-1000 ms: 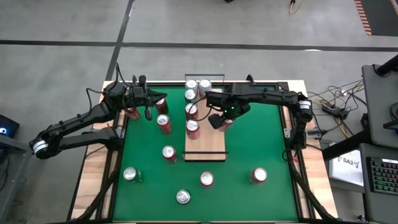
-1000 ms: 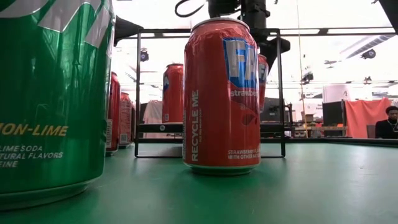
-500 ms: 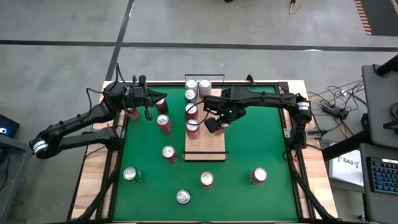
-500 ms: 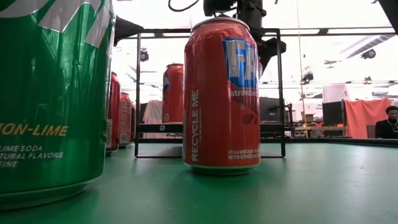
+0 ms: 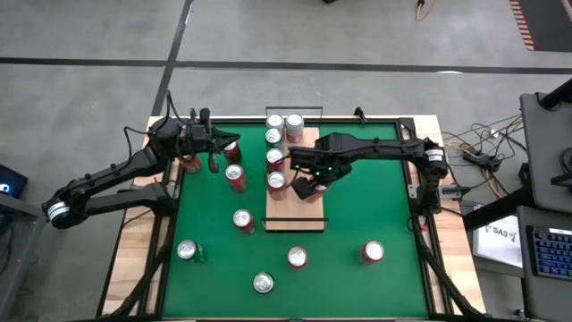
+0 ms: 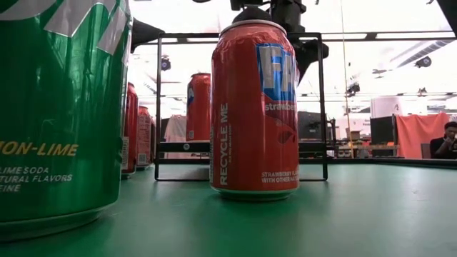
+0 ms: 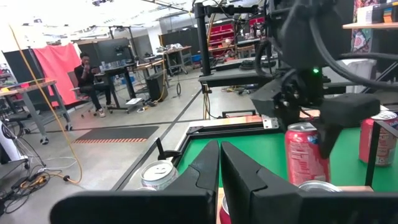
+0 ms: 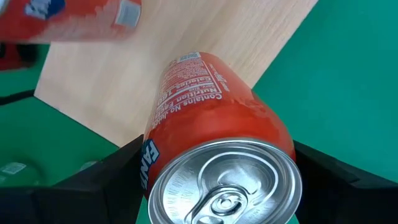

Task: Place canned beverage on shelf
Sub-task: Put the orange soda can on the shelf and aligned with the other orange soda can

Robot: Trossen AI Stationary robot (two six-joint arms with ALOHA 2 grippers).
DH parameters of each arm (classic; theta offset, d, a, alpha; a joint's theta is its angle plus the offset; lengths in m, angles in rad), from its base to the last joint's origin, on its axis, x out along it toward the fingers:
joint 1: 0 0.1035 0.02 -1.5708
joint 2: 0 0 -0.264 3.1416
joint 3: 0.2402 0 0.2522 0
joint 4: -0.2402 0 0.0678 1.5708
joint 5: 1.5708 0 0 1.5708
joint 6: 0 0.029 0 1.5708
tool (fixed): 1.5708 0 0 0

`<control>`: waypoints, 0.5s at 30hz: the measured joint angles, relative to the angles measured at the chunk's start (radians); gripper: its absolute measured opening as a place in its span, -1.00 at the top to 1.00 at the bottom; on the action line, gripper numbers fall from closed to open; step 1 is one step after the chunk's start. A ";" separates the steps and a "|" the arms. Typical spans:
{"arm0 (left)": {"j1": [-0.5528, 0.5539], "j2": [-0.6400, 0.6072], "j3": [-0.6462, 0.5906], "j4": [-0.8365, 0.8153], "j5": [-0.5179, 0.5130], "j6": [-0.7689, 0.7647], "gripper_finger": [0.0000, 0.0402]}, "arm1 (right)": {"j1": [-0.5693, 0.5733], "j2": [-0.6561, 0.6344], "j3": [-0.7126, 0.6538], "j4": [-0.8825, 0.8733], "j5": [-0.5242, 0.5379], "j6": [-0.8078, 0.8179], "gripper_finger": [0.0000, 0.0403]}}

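Observation:
The shelf (image 5: 299,210) is a pale wood board with black end rails, raised above the green mat on a black wire frame. Several cans stand along its left side and far end. My right gripper (image 5: 307,187) hangs over the board's middle, shut on a red can (image 8: 214,118), which also shows in the left wrist view (image 7: 305,158). The can's lower end is over the board's right edge. My left gripper (image 5: 213,161) waits shut at the far left of the mat, holding nothing. My right gripper pinches the red can between its two fingers (image 8: 99,186), one on each side of the can's wall just under the top rim (image 8: 149,165). The fingers come from above, pointing down. The can hangs nearly upright, top up, clear of the board.
Loose cans stand on the mat: red ones (image 5: 234,177) left of the shelf, others (image 5: 297,258) (image 5: 370,252) toward the near edge, and a green one (image 5: 187,250) near left. The row of cans (image 5: 277,182) on the shelf is close beside the held can.
My right gripper has carried the red can a little toward the near edge, along the shelf's right edge. The can stays upright and clear.

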 joint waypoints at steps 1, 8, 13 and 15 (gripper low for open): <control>0.000 0.000 0.000 0.000 0.000 0.000 1.00 | 0.003 0.008 0.000 0.002 0.000 0.000 -0.46; -0.004 0.000 0.000 0.014 0.007 -0.025 1.00 | 0.008 0.045 -0.001 0.004 0.004 -0.011 -0.46; -0.042 0.007 0.001 0.101 0.148 -0.072 1.00 | 0.007 0.046 -0.001 0.009 0.011 -0.018 -0.46; -0.066 0.013 0.002 0.137 0.154 -0.089 1.00 | 0.007 0.046 -0.001 0.008 0.025 -0.021 -0.46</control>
